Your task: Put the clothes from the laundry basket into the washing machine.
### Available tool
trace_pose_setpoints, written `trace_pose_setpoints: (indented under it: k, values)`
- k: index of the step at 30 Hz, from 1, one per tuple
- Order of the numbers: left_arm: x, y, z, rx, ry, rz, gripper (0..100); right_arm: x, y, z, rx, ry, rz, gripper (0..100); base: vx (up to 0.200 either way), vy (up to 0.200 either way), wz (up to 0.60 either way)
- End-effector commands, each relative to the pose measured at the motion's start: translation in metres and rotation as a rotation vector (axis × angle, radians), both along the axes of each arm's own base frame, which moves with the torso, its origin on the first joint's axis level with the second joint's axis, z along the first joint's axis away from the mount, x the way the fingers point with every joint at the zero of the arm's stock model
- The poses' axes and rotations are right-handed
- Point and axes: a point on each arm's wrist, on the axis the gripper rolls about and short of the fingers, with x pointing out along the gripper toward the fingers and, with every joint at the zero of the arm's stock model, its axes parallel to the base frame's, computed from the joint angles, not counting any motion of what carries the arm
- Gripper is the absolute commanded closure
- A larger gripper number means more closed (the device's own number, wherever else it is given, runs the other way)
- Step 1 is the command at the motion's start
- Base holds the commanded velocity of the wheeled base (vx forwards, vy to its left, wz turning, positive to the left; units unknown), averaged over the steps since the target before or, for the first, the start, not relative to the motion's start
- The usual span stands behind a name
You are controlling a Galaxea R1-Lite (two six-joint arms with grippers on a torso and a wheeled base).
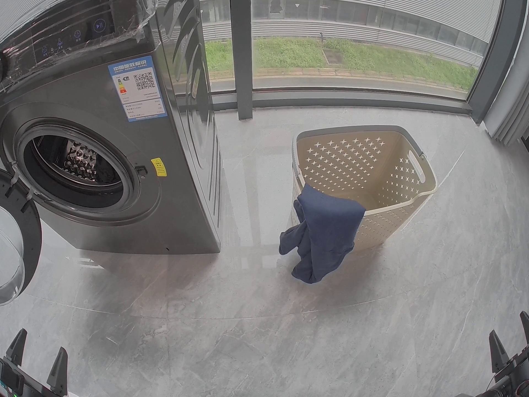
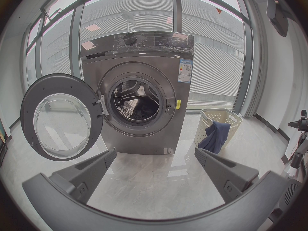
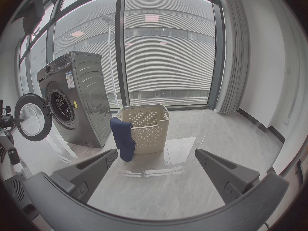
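Hanging off the laundry basket's [image 1: 352, 128] rim, the blue garment [image 1: 325, 232] is nearer the right gripper [image 1: 508, 326], wide open like the left gripper [image 1: 42, 342].

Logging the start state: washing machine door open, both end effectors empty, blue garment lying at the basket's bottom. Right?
No: the head view shows the blue garment draped over the rim of the laundry basket, hanging down outside. The washing machine door is open, and the left end effector and right end effector are empty.
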Motion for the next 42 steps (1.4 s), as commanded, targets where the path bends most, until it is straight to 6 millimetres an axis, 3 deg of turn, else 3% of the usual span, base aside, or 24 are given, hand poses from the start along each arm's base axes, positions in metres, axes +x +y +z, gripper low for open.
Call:
trace_pose_setpoints:
  k: [1, 11, 13, 15, 17, 24, 26, 27, 31, 40, 42]
  values:
    - [0.001, 0.0, -0.005, 0.0, 0.011, 0.001, 0, 0.0, 0.0, -0.005, 0.001, 0.004, 0.001, 0, 0.0, -0.2, 0.0]
    - [0.001, 0.0, -0.005, -0.002, 0.011, 0.0, 0, 0.0, 0.0, -0.004, 0.012, -0.002, 0.012, 0, 0.0, -0.1, 0.0]
    - [0.001, 0.0, -0.005, 0.0, 0.011, -0.002, 0, -0.004, 0.0, 0.01, 0.009, -0.079, 0.017, 0, 0.0, 0.0, 0.0]
    - [0.001, 0.0, -0.005, 0.0, 0.011, -0.002, 0, -0.015, 0.0, 0.047, 0.026, -0.201, 0.025, 0, 0.0, 0.0, 0.0]
    - [0.001, 0.0, -0.005, 0.001, 0.012, -0.003, 0, -0.011, 0.0, 0.057, 0.029, -0.144, 0.049, 0, 0.0, 0.0, 0.0]
    - [0.001, 0.0, -0.005, 0.0, 0.011, -0.002, 0, 0.047, 0.007, 0.058, 0.158, 0.258, 0.272, 0, 0.0, 0.0, 0.0]
    - [0.001, 0.0, -0.005, 0.0, 0.011, -0.002, 0, 0.055, 0.009, 0.062, 0.177, 0.274, 0.29, 0, 0.0, 0.0, 0.0]
    - [0.001, 0.0, -0.005, 0.0, 0.011, -0.002, 0, 0.076, 0.016, 0.067, 0.182, 0.301, 0.323, 0, 0.0, 0.0, 0.0]
    - [0.001, 0.0, -0.005, -0.002, 0.011, -0.002, 0, 0.111, 0.029, 0.072, 0.17, 0.306, 0.369, 0, 0.0, -0.2, 0.0]
    - [0.001, 0.0, -0.005, 0.0, 0.011, -0.003, 0, 0.173, 0.07, 0.066, 0.153, 0.365, 0.473, 0, 0.0, -0.044, 0.0]
    - [0.001, 0.0, -0.005, 0.0, 0.011, -0.006, 0, 0.178, 0.074, 0.064, 0.151, 0.373, 0.481, 0, 0.0, 0.0, 0.0]
